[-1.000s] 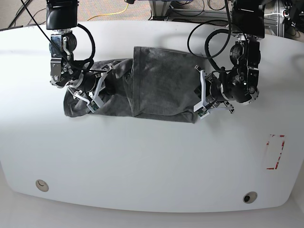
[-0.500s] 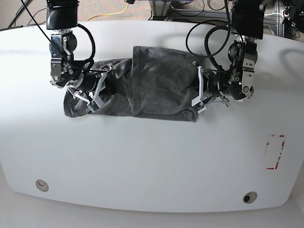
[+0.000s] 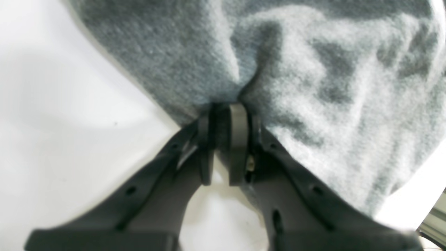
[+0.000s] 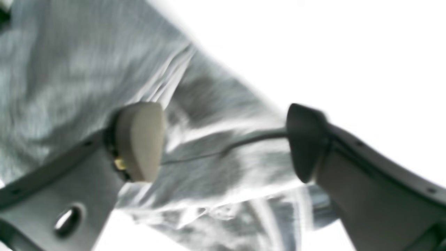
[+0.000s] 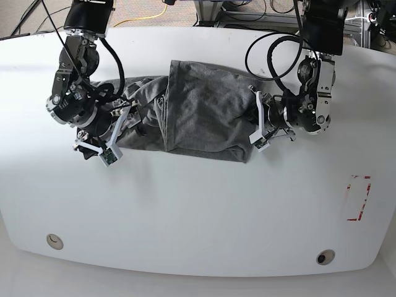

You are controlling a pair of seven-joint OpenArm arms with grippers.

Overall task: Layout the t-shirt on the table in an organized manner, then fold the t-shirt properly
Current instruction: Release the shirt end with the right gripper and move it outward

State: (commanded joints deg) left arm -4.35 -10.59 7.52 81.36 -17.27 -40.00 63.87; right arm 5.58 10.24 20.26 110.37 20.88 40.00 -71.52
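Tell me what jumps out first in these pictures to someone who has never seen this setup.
A crumpled dark grey t-shirt lies bunched across the far middle of the glossy white table. The left gripper is shut on the t-shirt's edge, puckering the cloth, while the right gripper hangs open over the other end. A red tape mark sits near the table's right edge.

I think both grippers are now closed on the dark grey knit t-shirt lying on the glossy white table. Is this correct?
Only partly. The left gripper is shut on the dark grey knit t-shirt, but the right wrist view shows the right gripper with jaws wide apart over the cloth. The shirt does lie on the glossy white table.
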